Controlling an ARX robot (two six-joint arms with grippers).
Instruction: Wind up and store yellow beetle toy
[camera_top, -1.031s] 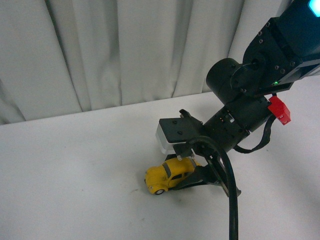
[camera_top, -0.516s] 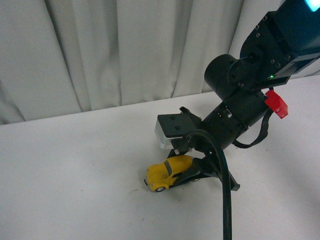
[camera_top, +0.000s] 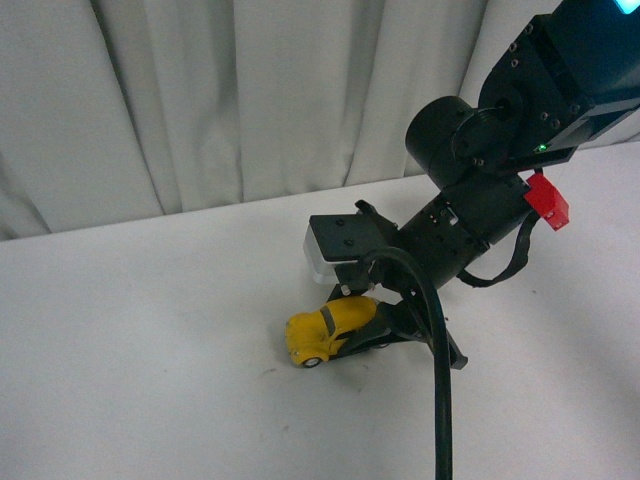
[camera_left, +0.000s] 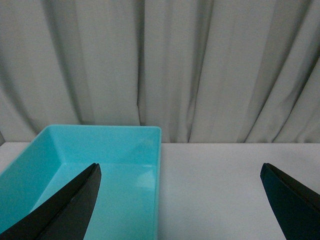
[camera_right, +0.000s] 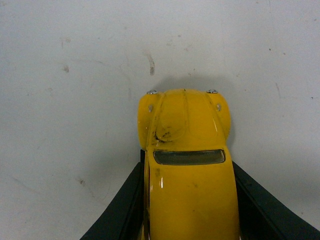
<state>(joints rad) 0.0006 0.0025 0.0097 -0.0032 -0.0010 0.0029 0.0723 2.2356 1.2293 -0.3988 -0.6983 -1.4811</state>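
Observation:
The yellow beetle toy (camera_top: 328, 326) sits on the white table, its wheels touching the surface. My right gripper (camera_top: 372, 335) is shut on the toy's rear half, with its nose sticking out to the left. In the right wrist view the toy (camera_right: 187, 170) fills the space between the two black fingers (camera_right: 122, 210), which press on both its sides. My left gripper (camera_left: 181, 197) is open and empty, its black fingertips (camera_left: 75, 202) wide apart above the table beside a turquoise bin (camera_left: 115, 145). The left arm is out of the front view.
The turquoise bin is open and empty, standing against a grey curtain (camera_left: 165, 65). The white table (camera_top: 150, 350) has small dark scuff marks (camera_right: 150, 64) near the toy. A black cable (camera_top: 438, 380) hangs from the right arm.
My right gripper has dragged the toy along the table to the left and slightly away from me. The left gripper cannot be compared.

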